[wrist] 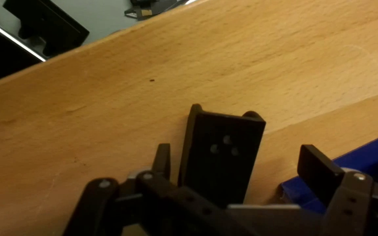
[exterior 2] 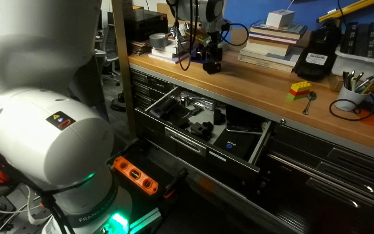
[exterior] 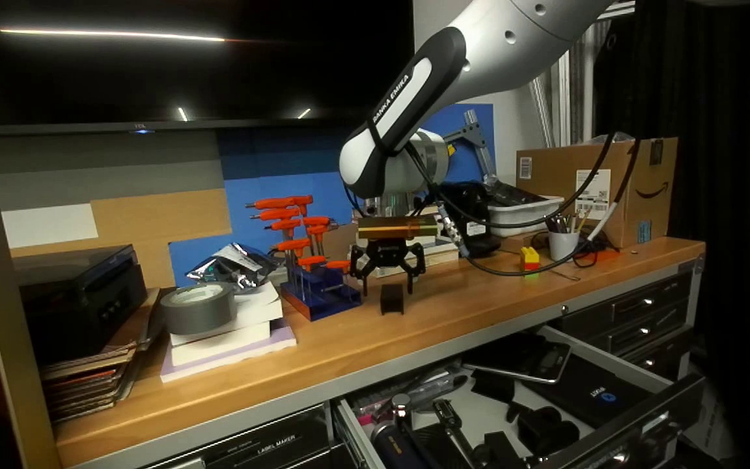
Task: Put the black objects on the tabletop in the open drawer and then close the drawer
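Note:
A black block (exterior: 392,299) rests on the wooden tabletop (exterior: 479,296), back from its front edge. My gripper (exterior: 388,284) is right over it, fingers pointing down. In the wrist view the gripper (wrist: 237,158) stands open. The black block (wrist: 223,154) shows between its fingers, nearer the left one, with wood visible on both sides; its lower end is hidden by the gripper. Below the tabletop, the drawer (exterior 2: 232,164) is pulled out. Several black pieces lie inside, among them a black part (exterior 2: 201,130) and another black part (exterior: 493,385).
A blue stand (exterior: 323,296) of red-handled hex keys is close beside my gripper. Books (exterior: 225,348) with grey tape (exterior: 198,307) lie farther along. A toy brick stack (exterior 2: 299,90), a spoon (exterior 2: 309,102) and a pen cup (exterior 2: 351,97) also occupy the tabletop. The drawer holds a tablet (exterior: 521,357).

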{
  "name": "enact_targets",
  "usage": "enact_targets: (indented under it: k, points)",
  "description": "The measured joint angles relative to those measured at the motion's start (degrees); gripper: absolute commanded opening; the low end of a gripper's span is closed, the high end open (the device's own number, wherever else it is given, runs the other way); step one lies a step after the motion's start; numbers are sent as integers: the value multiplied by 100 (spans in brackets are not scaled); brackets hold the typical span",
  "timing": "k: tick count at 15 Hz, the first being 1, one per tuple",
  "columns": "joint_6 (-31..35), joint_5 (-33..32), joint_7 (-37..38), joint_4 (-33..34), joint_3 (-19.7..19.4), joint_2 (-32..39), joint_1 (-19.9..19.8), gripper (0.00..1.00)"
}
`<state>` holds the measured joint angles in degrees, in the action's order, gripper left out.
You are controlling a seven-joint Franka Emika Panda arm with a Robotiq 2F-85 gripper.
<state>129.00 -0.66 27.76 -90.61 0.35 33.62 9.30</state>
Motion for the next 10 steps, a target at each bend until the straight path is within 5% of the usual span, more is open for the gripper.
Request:
enact_targets:
  k: [5, 6, 7, 10]
  points:
    - [-240, 0, 12, 405, -124, 379, 31, 100]
    - [-310, 0, 12, 465, -137, 426, 32, 75]
    - [-370, 0, 10, 515, -146, 465, 32, 75]
    - [-384, 0, -1, 603, -173, 547, 31, 49]
